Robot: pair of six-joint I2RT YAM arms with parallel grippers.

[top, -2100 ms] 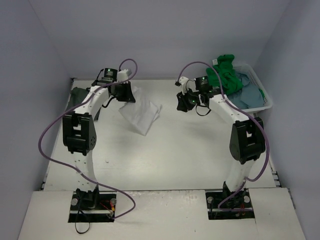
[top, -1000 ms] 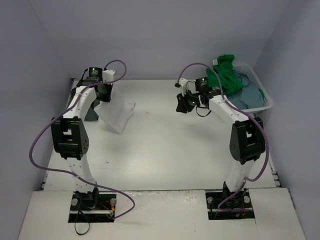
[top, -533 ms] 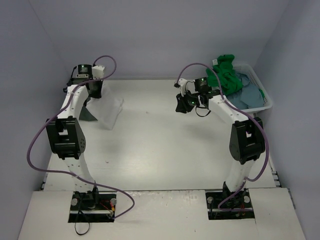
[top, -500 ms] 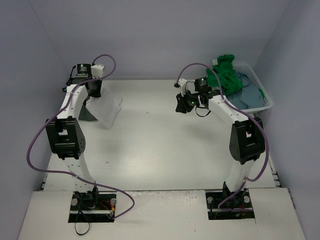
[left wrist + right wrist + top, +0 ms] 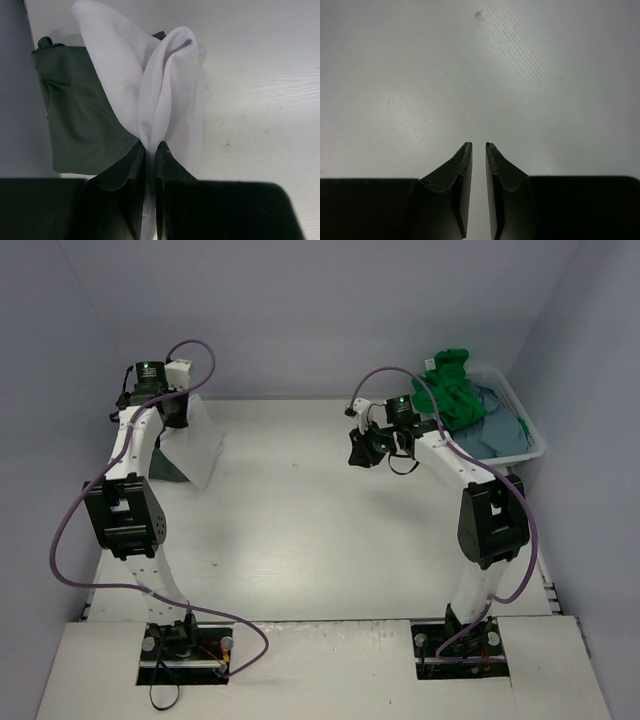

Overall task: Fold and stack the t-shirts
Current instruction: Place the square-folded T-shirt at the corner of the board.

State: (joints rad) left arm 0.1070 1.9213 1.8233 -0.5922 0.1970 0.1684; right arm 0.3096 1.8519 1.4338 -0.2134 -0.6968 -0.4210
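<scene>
We find the left gripper (image 5: 151, 150) pressed together on a bunched edge of the white t-shirt (image 5: 160, 95), the cloth pinched between both fingers and fanning out in loose folds below the claw. In the overhead view this shirt hangs from the raised left arm at the far left corner of the table (image 5: 320, 530). Beneath it lies the dark grey t-shirt (image 5: 75, 120), folded flat against the left edge of the table; the white cloth overlaps its right-hand part, and we cannot tell whether the two touch. The right gripper (image 5: 478, 146) hovers over bare tabletop near the far centre, its fingers parted by a narrow gap with nothing between them. The bright green t-shirt (image 5: 448, 390) and the dusty blue-grey t-shirt (image 5: 497, 432) are heaped unfolded in the white basket (image 5: 537, 448) at the far right, the green one spilling over its left rim
</scene>
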